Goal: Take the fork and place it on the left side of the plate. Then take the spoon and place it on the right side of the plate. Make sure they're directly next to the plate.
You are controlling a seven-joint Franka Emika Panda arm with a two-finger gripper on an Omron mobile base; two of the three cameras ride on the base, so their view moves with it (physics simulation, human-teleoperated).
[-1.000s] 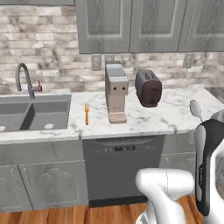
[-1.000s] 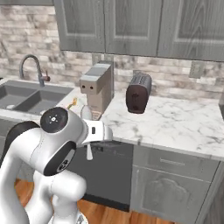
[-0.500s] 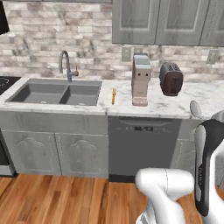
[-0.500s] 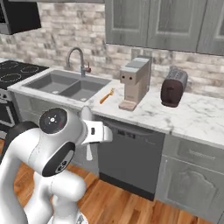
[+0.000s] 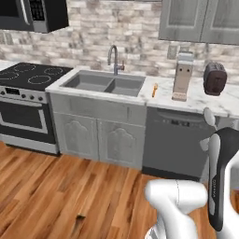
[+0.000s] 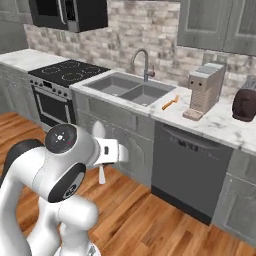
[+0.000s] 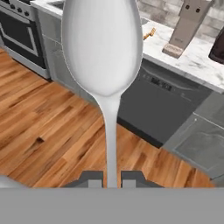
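You have the spoon [image 7: 103, 48] in the claw [image 7: 112, 178]. The two tips are closed on its thin handle, and the round bowl sticks up in front of the hand camera. From the side, the spoon [image 6: 99, 137] pokes out both ends of the hand. The orange fork [image 5: 154, 89] lies on the white counter [image 5: 196, 100], between the sink [image 5: 103, 83] and the tall grey coffee machine [image 5: 182, 77]. I can't find the plate from here. Keep your grip tight so the spoon doesn't slip. Drive slowly and don't swing the arm. Find the plate first. Then lower the spoon flat, right beside its right edge, before you let go.
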